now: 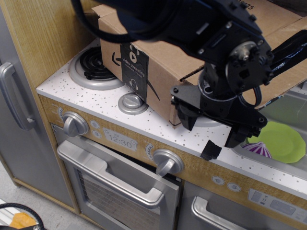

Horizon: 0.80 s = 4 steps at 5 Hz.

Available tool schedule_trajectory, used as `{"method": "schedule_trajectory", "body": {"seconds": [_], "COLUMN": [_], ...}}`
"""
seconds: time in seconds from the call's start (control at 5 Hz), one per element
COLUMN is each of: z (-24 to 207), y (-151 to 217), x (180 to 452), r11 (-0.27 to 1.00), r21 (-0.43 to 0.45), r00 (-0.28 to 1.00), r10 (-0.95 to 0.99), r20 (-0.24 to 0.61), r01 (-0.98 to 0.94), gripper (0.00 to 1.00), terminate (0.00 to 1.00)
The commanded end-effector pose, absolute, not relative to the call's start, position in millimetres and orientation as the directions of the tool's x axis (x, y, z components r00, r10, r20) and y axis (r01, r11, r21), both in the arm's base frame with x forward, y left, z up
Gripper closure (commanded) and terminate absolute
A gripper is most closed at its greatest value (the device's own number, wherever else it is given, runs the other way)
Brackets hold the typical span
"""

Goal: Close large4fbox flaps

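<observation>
The large4fbox (163, 72), a brown cardboard box with black printed tape (133, 69) on its front, stands on the stove top. My black arm hides much of its top. One flap (290, 79) spreads out to the right over the sink and carries a black tape strip (288, 45). Another flap (271, 14) lies at the back right. My gripper (213, 127) is open and empty. It hangs at the box's front right corner just above the counter, with one finger (187, 117) against the box's front and the other (238, 136) near the sink's edge.
A coil burner (91, 67) and a small round cap (130, 103) lie left of the box. A small black piece (210, 151) sits on the counter's front edge. The sink (235, 139) holds a green plate (280, 141) and a purple onion (259, 149). Oven knobs (167, 162) lie below.
</observation>
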State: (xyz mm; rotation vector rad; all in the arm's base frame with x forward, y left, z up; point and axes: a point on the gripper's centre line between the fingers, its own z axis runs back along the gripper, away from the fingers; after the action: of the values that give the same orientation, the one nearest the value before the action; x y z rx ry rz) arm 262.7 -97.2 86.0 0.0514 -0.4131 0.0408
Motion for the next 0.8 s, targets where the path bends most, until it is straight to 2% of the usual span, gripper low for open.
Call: {"method": "schedule_trajectory", "body": {"seconds": [0.0,0.2,0.6], "z": [132,147,169], "y": [-89,-75,-55], "x": [297,310,325], "r11": [0.992,0.975,0.941], "r21": [0.129,0.22,0.326], "r00": [0.86,0.857,0.856], "r10": [-0.077,-0.136,-0.243], "r20": [0.504,0.498,0.456], "r01": [0.014,0.027,0.094], "gripper": [0.0,0.0,0.0], "terminate": [0.0,0.0,0.0]}}
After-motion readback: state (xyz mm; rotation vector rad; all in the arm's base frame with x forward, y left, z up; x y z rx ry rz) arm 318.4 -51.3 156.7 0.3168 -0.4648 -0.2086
